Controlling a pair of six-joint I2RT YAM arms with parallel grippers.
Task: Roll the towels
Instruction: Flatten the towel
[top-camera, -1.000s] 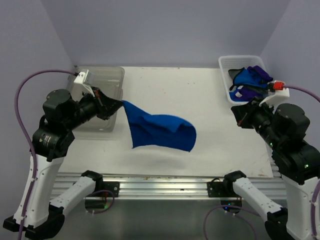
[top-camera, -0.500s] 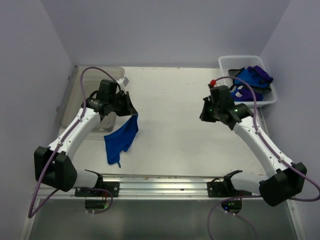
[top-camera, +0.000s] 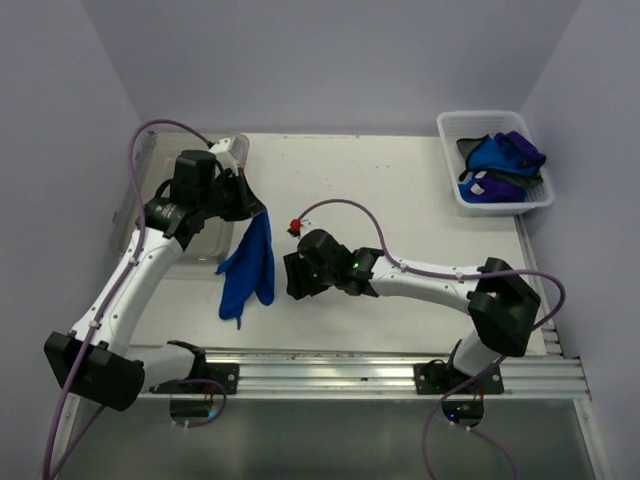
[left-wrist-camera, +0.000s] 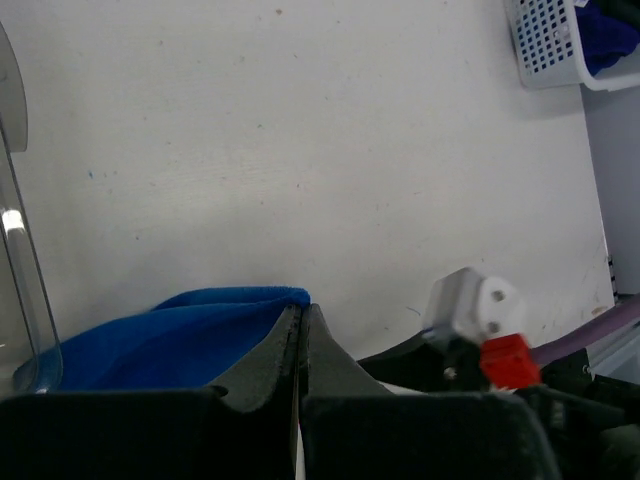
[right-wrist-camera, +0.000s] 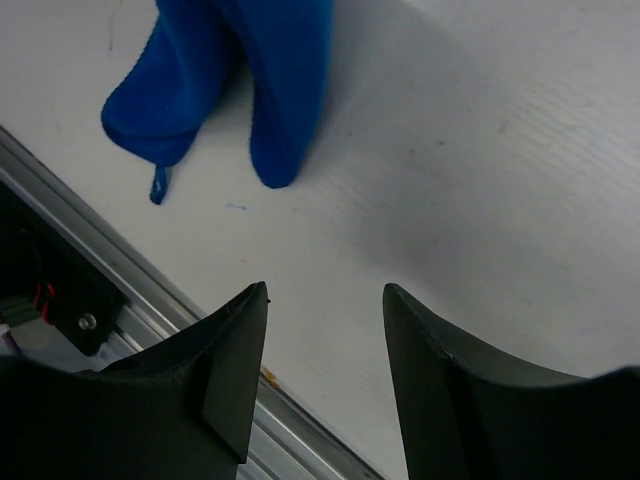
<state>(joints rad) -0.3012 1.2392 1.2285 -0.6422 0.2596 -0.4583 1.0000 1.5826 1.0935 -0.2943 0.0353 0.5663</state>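
Observation:
A royal blue towel (top-camera: 248, 268) hangs in a narrow fold from my left gripper (top-camera: 257, 211), whose jaws are shut on its top edge. In the left wrist view the towel (left-wrist-camera: 165, 340) bulges left of the pinched left gripper (left-wrist-camera: 300, 310). The towel's lower end hangs just above the table. My right gripper (top-camera: 290, 279) is low over the table just right of that end, open and holding nothing. In the right wrist view the towel's tip (right-wrist-camera: 275, 90) lies beyond the spread right gripper (right-wrist-camera: 326, 292). More towels (top-camera: 500, 160), blue and purple, fill the white basket (top-camera: 450, 128).
A clear plastic bin (top-camera: 228, 148) stands at the far left, just behind my left gripper. The basket (left-wrist-camera: 555, 50) is at the back right corner. The metal rail (top-camera: 330, 365) runs along the near table edge, seen close to my right fingers as the rail (right-wrist-camera: 70, 270).
My right arm swung from the right side to the table's middle beside the towel's lower end, and its jaws opened. My left arm shifted slightly, still holding the towel.

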